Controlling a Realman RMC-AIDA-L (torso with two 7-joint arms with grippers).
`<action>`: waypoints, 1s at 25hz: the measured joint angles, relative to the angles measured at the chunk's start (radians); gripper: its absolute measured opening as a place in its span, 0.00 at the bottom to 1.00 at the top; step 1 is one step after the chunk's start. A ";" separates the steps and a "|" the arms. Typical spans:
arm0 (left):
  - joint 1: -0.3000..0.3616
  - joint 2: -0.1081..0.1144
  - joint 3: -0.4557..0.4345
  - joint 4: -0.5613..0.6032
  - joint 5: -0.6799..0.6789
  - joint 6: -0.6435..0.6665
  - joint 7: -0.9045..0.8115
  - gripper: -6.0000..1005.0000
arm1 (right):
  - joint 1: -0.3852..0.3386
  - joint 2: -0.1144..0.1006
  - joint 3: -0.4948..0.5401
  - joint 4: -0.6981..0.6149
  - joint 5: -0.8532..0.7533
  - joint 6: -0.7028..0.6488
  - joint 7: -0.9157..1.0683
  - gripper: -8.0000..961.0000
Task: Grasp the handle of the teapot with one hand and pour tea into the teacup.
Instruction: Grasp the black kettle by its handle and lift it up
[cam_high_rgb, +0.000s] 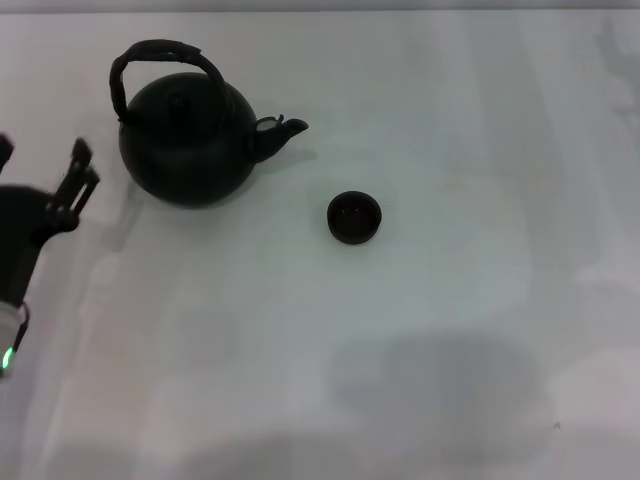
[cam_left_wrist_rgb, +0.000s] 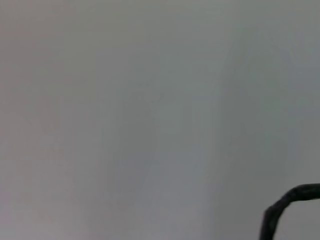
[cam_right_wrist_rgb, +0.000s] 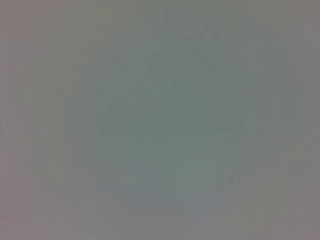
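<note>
The teapot (cam_high_rgb: 190, 135) is large, round and matte black, and stands upright at the back left of the table in the head view. Its short spout (cam_high_rgb: 280, 130) points right, toward the teacup. The dark arched handle (cam_high_rgb: 160, 55) loops high over the lid; a piece of its arc also shows in the left wrist view (cam_left_wrist_rgb: 287, 202). The teacup (cam_high_rgb: 354, 217) is a tiny black handleless cup, to the right of the pot and nearer to me. My left gripper (cam_high_rgb: 42, 168) is open and empty at the far left edge, left of the pot and apart from it. My right gripper is out of view.
The white table (cam_high_rgb: 420, 350) carries only the pot and the cup. A soft shadow lies on its near middle part. The right wrist view shows only bare table surface (cam_right_wrist_rgb: 160, 120).
</note>
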 joint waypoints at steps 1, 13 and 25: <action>-0.014 0.000 0.002 0.000 0.002 -0.003 0.000 0.88 | 0.000 0.000 0.001 -0.001 0.001 0.003 0.007 0.91; -0.136 0.003 -0.022 0.038 0.001 -0.103 0.007 0.88 | 0.010 -0.001 0.000 -0.009 0.000 0.049 0.048 0.91; -0.181 0.004 -0.019 0.075 0.007 -0.201 0.008 0.88 | 0.016 0.000 0.001 -0.006 0.000 0.050 0.055 0.91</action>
